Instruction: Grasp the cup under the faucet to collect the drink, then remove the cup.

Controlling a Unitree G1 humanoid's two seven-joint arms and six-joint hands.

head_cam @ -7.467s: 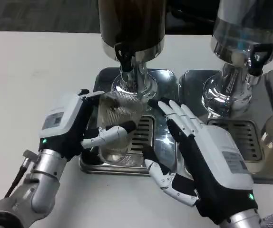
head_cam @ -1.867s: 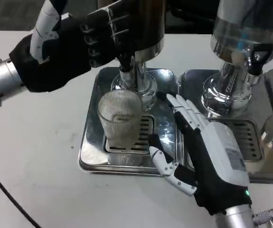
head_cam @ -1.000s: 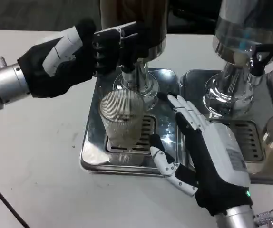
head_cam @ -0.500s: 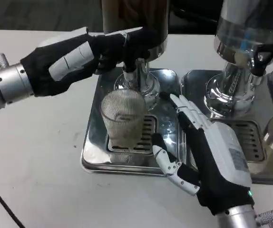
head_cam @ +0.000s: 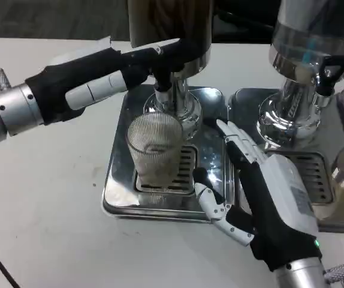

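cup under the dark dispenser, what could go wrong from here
Nothing holds the cup: it stands free on the drip tray while the left robot hand reaches to the faucet lever. If the cup sits off the spout's line, the drink may splash onto the tray. The right robot hand lies open close beside the cup, so a small sideways move might tip it.

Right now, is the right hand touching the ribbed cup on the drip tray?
Apart. In the head view the right hand lies open beside the cup, and a strip of shiny drip tray shows between its fingers and the glass.
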